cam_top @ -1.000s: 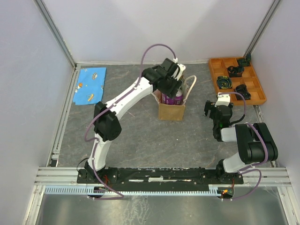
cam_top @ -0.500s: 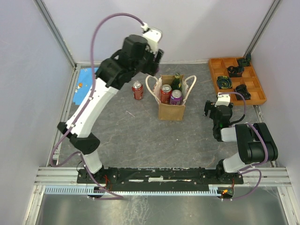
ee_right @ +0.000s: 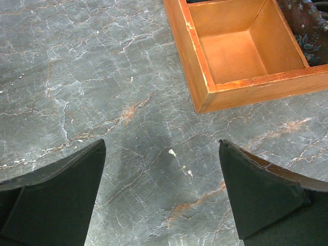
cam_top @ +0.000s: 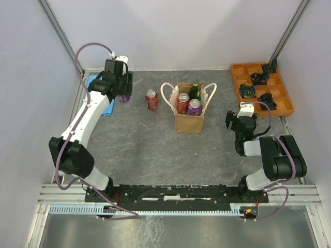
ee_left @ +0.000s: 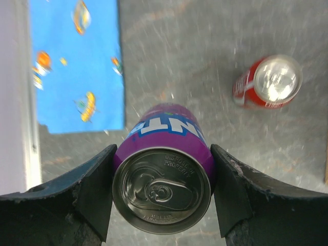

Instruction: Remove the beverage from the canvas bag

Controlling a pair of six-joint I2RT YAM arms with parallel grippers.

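The tan canvas bag (cam_top: pixel 189 122) with white rope handles stands mid-table. A red can (cam_top: pixel 182 103), a purple can (cam_top: pixel 194 107) and a green bottle (cam_top: pixel 195 90) show inside it. My left gripper (cam_top: pixel 122 96) is far left of the bag, beside the blue cloth. It is shut on another purple can (ee_left: pixel 163 171), gripped by its sides near the top and held above the table. A second red can (cam_top: pixel 151 99) stands upright on the table between my left gripper and the bag; it also shows in the left wrist view (ee_left: pixel 267 82). My right gripper (cam_top: pixel 237 124) is open and empty (ee_right: pixel 161 189) over bare table, right of the bag.
A blue patterned cloth (cam_top: pixel 99 93) lies at the back left, also in the left wrist view (ee_left: pixel 77 61). An orange compartment tray (cam_top: pixel 283 106) holding dark objects sits at the back right; its corner (ee_right: pixel 205 87) is just ahead of my right gripper. Walls enclose the table.
My left arm swung from over the bag, up and across to the far left. It now holds a purple can. A red can now stands left of the bag. The right arm has not moved.
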